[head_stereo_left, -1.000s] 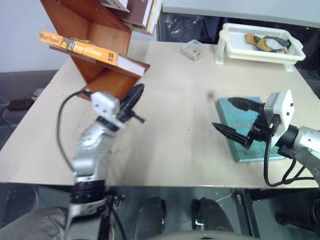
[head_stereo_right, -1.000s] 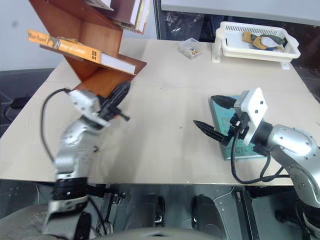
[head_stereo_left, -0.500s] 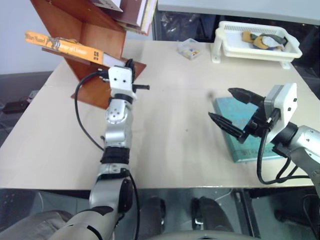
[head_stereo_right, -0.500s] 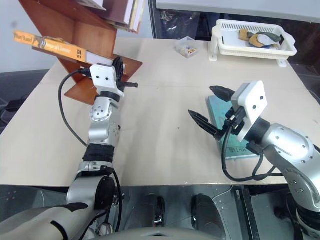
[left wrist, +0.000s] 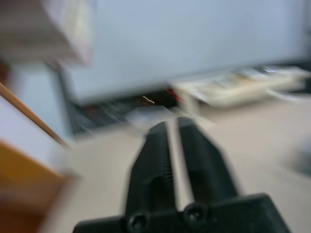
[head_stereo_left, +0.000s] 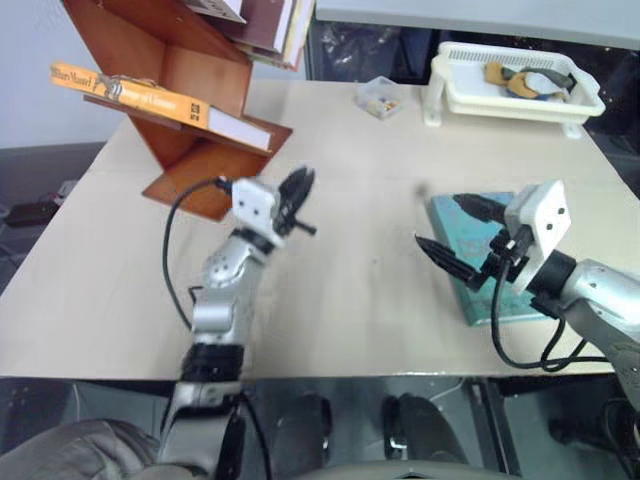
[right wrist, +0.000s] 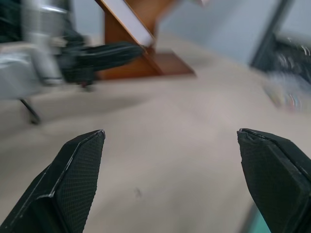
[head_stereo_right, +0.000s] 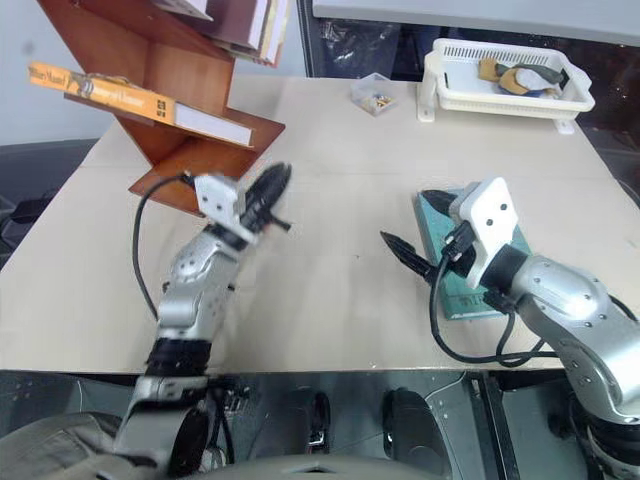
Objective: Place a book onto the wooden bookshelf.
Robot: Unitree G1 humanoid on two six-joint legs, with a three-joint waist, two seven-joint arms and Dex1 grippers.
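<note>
The orange-yellow book [head_stereo_left: 150,95] lies on a slanted board of the wooden bookshelf [head_stereo_left: 190,70], up and left of the left pincer [head_stereo_left: 296,190], whose fingers stand nearly together, holding nothing. It looks thick, stiff and fairly heavy, best gripped across spine or page edge. The right pincer [head_stereo_left: 462,235] gapes wide and empty; beyond it the white basket tray [head_stereo_left: 520,95] holds small tan items.
</note>
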